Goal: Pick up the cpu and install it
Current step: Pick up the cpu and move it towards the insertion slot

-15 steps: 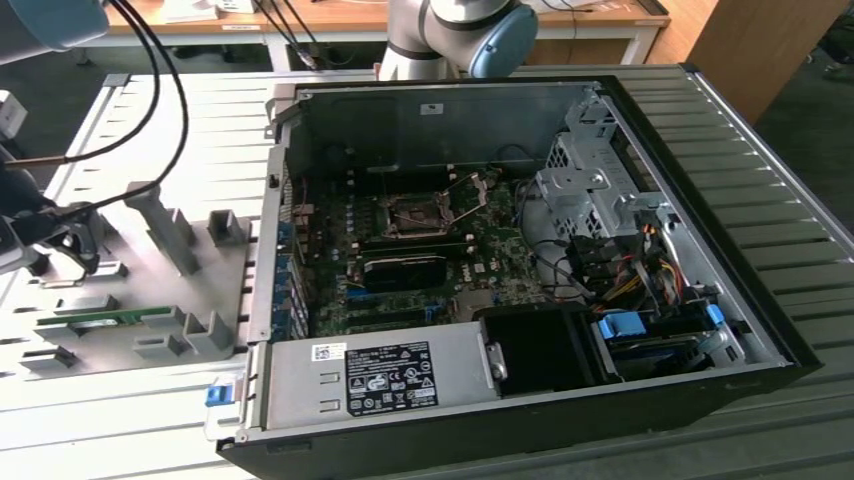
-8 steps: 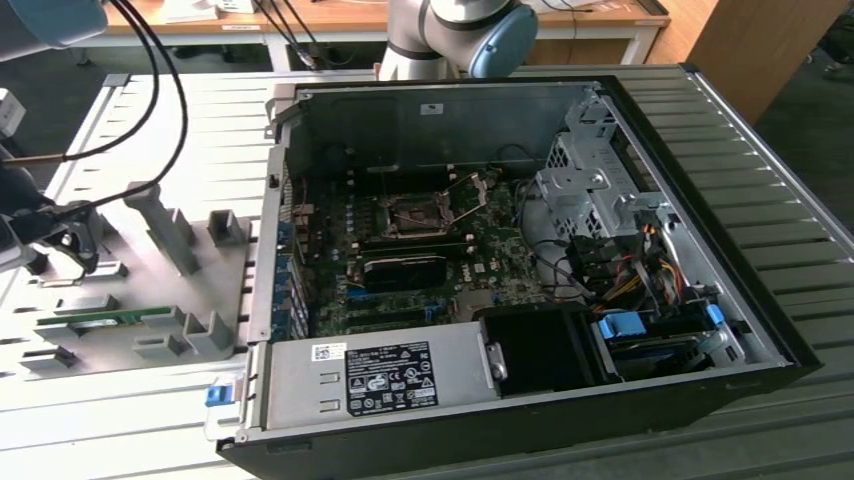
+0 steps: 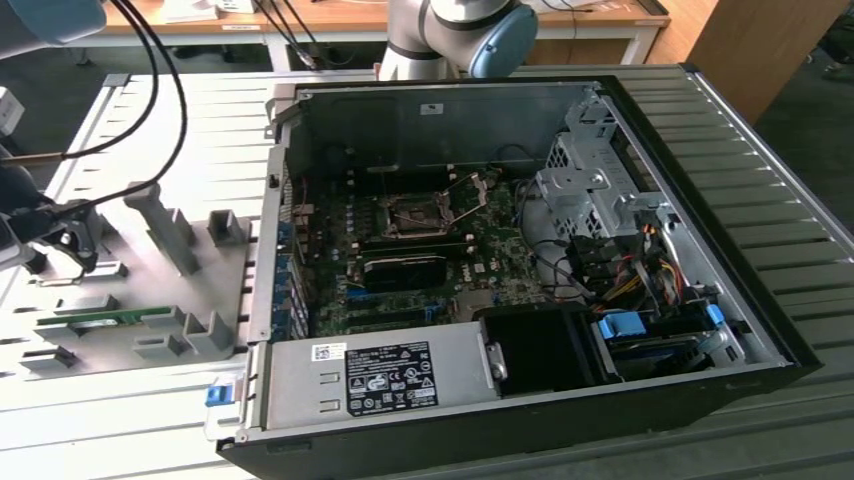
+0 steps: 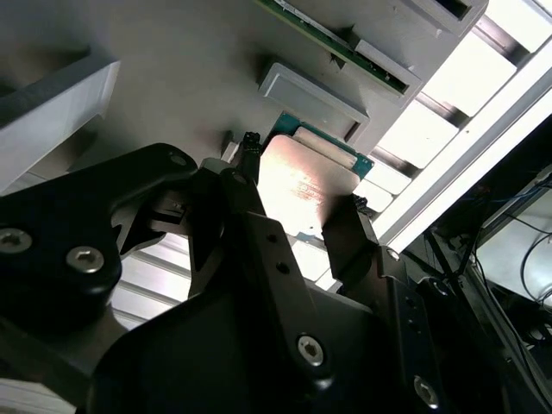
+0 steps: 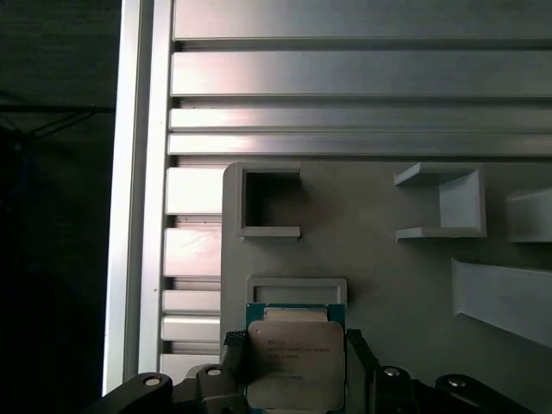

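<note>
Black fingers (image 4: 244, 194) of the gripper (image 4: 304, 177) loom closest in the second wrist view. They are pressed against two opposite edges of the cpu (image 5: 296, 366), so the claw appears to be pinching the chip rather than standing spread. The cpu is near the edge of the grey fixture plate (image 5: 362, 259), just beside a shallow rectangular holder (image 5: 296, 290), where the plate meets the slatted table (image 5: 345, 73). Whether it has left the plate I cannot tell. By my reading this is the pick-up step: grasp made, install not begun. Seating it would call for a level chip squared to the socket (image 3: 416, 213), well apart inside the open computer case (image 3: 441, 125) toward the exterior view's right. That view supplies case and socket. The first wrist view gives the chip's silver lid from above, and the second gives the finger contact from the side.
</note>
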Controlling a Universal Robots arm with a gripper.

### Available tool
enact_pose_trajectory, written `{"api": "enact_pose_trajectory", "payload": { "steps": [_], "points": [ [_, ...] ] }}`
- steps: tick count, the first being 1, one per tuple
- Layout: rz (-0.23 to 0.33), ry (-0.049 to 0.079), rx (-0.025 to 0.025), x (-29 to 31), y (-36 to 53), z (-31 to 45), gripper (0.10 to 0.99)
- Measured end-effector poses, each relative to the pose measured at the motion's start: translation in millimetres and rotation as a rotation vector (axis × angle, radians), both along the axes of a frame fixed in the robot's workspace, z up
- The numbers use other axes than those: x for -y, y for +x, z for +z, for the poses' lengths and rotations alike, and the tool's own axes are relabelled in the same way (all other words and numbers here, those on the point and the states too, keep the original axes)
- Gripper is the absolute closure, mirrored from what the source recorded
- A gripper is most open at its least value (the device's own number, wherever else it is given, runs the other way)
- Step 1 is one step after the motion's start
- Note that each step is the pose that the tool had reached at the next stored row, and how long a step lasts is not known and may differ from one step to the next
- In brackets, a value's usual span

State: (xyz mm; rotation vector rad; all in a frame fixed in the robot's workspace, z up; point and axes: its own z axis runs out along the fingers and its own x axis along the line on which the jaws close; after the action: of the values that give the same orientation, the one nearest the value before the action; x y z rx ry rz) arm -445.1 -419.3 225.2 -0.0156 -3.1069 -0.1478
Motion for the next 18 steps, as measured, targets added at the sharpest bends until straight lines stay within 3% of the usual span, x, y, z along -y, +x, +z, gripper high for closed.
{"api": "enact_pose_trajectory", "payload": {
  "steps": [18],
  "points": [
    [0.0, 0.0, -0.0001, 0.0, 0.0, 5.1, 0.545]
  ]
}}
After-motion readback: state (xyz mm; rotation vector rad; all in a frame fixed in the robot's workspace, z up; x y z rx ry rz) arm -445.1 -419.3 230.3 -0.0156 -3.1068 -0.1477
